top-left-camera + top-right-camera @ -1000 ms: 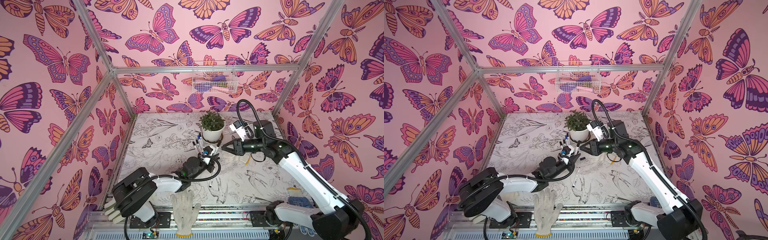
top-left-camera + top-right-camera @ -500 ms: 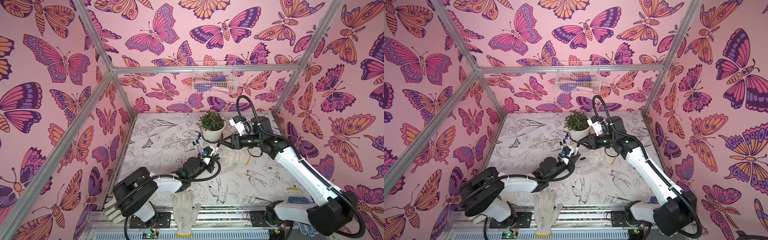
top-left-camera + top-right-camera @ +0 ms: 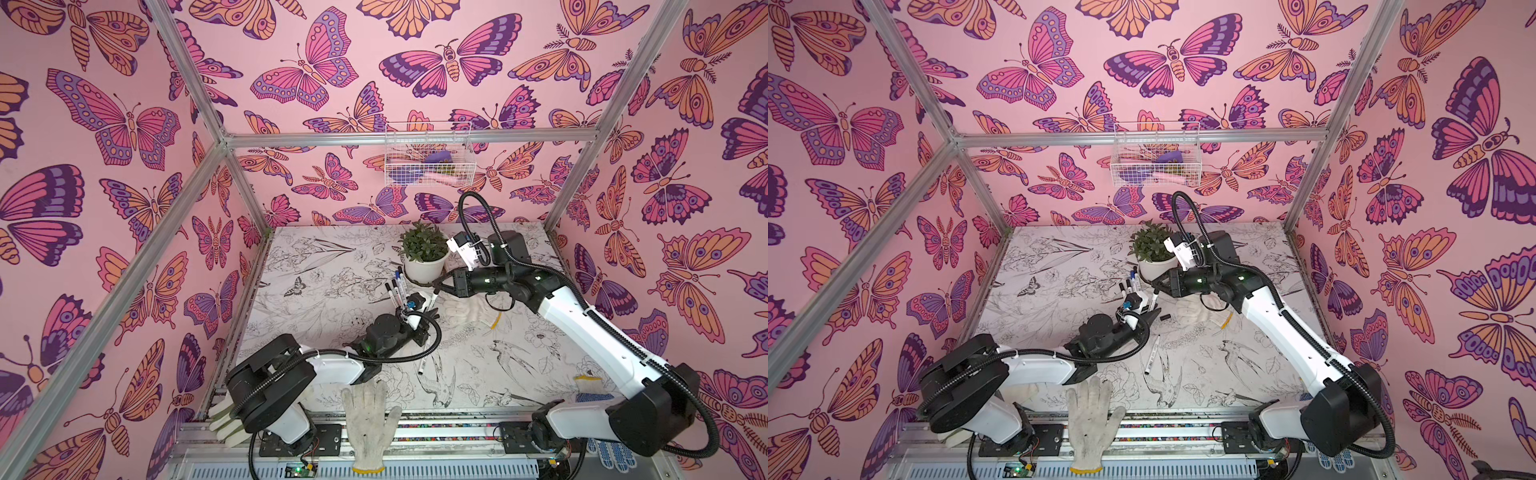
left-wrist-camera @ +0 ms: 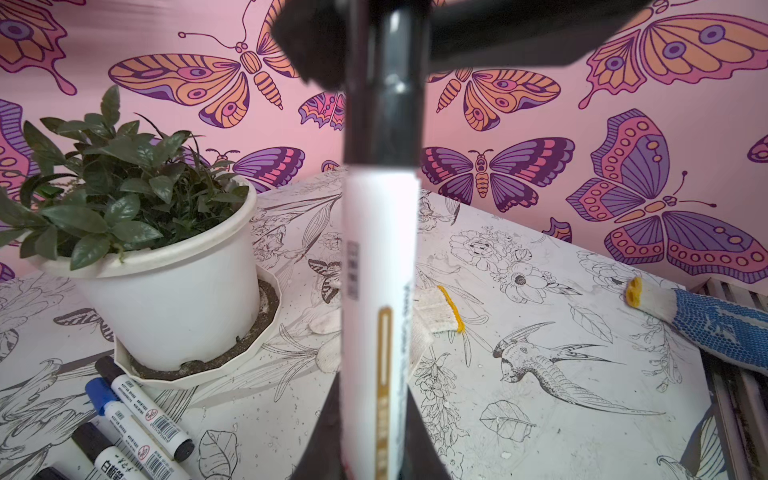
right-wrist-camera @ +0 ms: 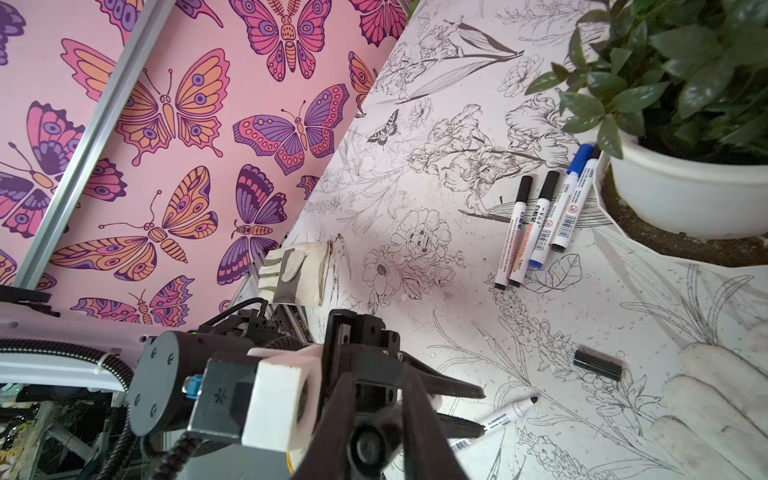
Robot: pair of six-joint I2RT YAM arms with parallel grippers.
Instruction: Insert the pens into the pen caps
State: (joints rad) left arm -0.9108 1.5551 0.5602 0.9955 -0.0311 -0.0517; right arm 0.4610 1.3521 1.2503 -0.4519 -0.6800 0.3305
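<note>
Two robot arms meet over a table printed with line-drawn flowers. The left gripper (image 4: pixel 374 419) is clamped round the barrel of a white pen (image 4: pixel 380 249), holding it upright near a potted plant (image 4: pixel 174 286). The right gripper (image 3: pixel 436 286) is open at the black cap (image 4: pixel 384 116) that sits on the pen's top end.

What could go wrong:
- The right arm's wrist hangs just beside the plant, so a wide swing could tip it.
- If the cap is pushed off-axis, the pen could slide or pivot in the left claw instead of seating.
- If the right claw lets go too soon, a half-seated cap could drop off.

Counts:
- **Arms:** two.
- **Plants:** one.
- **Gloves:** four that I can make out, perhaps more along the cluttered front edge.
- **Pens:** six. One is held, four capped pens (image 5: pixel 540 220) lie side by side against the pot's saucer, and one bare pen (image 5: pixel 503 415) lies alone.
- **Caps:** six. Five are fitted (four black, one blue), and one loose cap (image 5: pixel 597 365) lies on the table.
</note>
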